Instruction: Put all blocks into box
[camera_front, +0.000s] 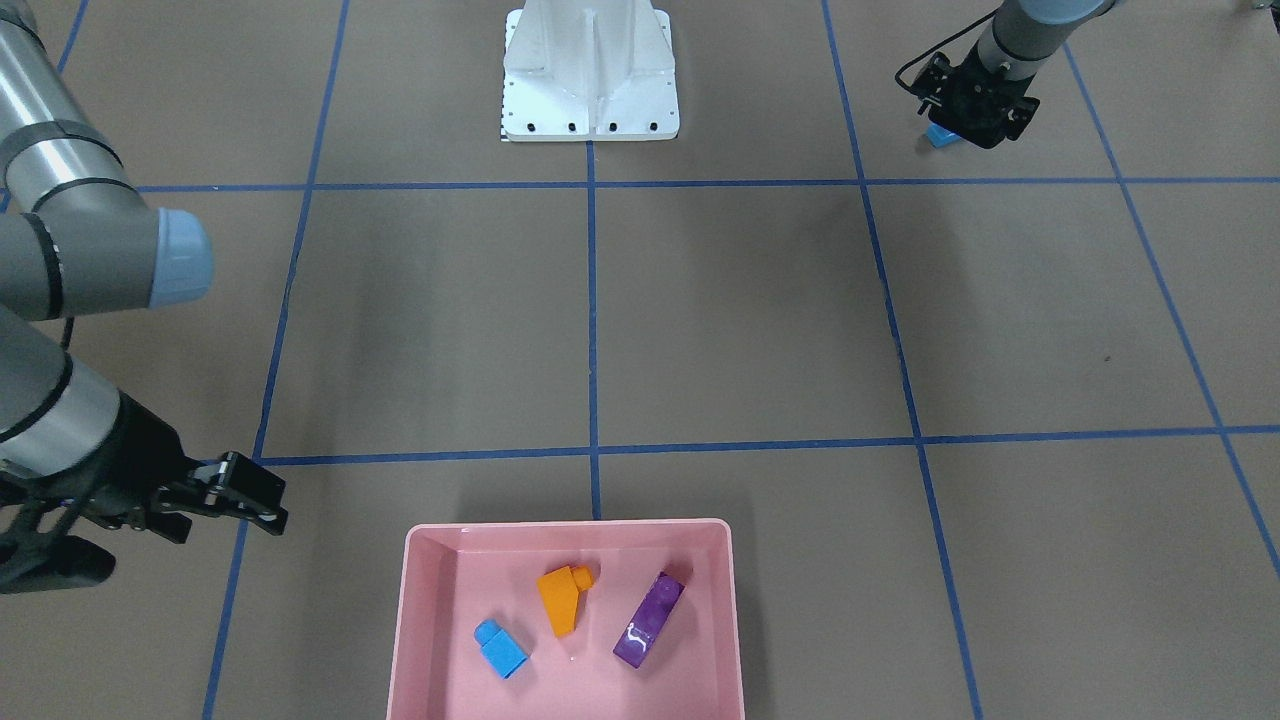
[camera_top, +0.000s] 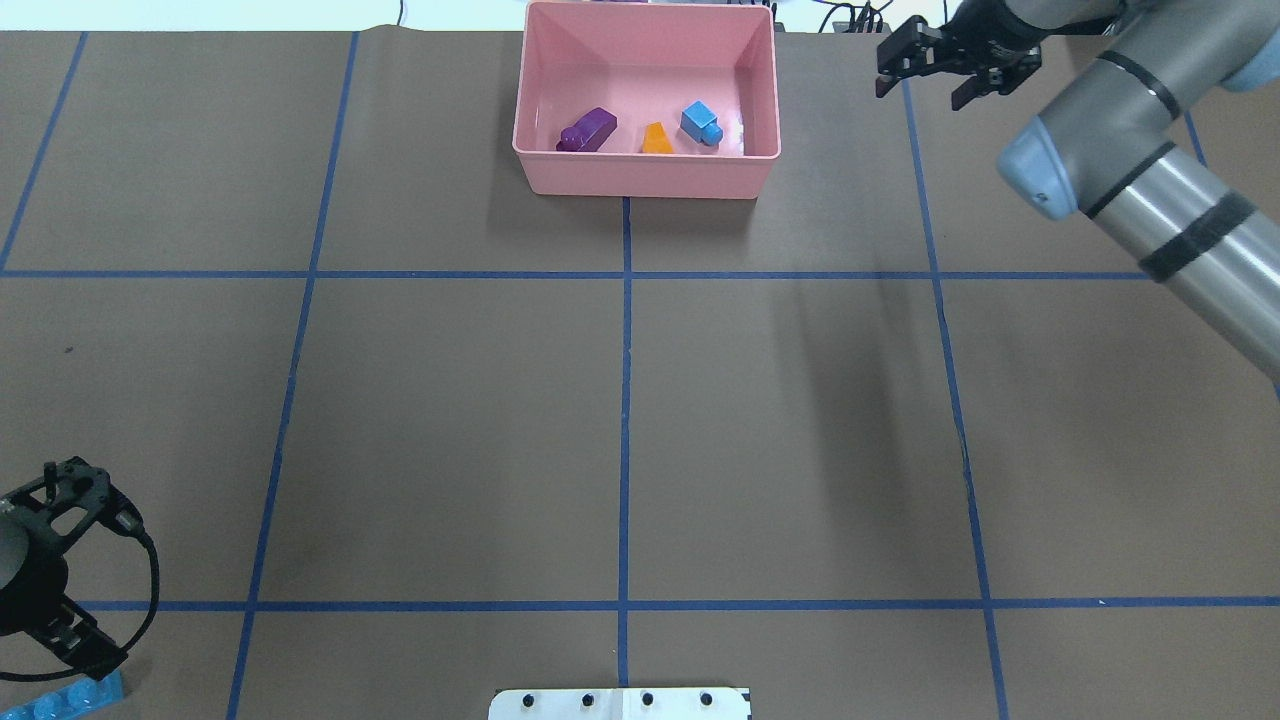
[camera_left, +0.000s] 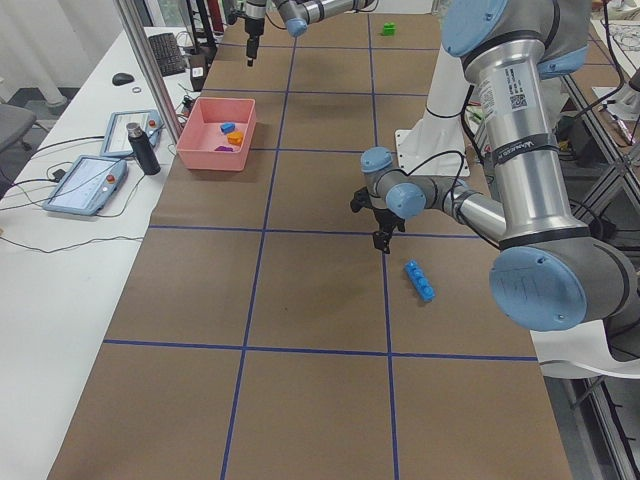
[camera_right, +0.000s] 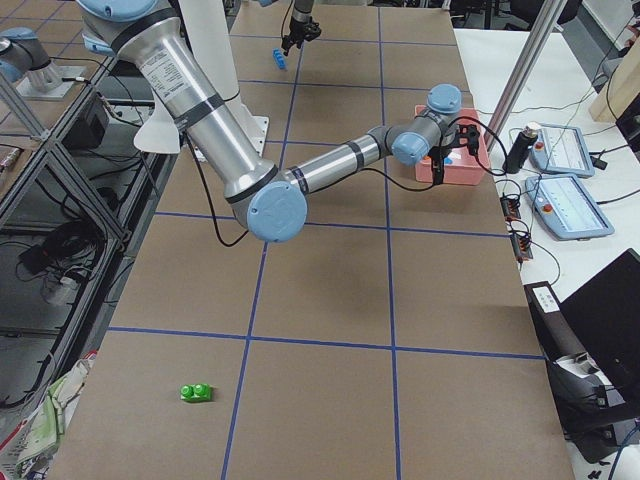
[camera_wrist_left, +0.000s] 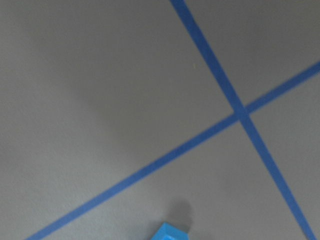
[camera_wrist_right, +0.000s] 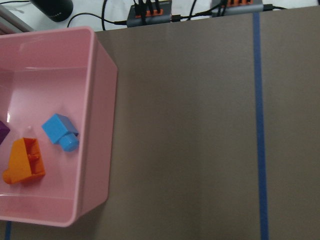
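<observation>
At table's far edge, box (camera_top: 645, 185) holds 3 blocks (camera_front: 560, 598), right tool (camera_top: 921, 95) wide & empty beside it; left tool (camera_left: 383, 244) (width: can't tell) hovers by long light-blue block (camera_left: 420, 281) along robot-side edge, left half, prob. lining up pick; green block (camera_right: 195, 393) sits near robot-side right corner.

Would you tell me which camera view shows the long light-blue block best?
Exterior left: the long light-blue block shows whole, studs included. Overhead crops it at the frame edge, front-facing hides most behind the left tool, exterior right shows it tiny, left wrist only a corner.
</observation>
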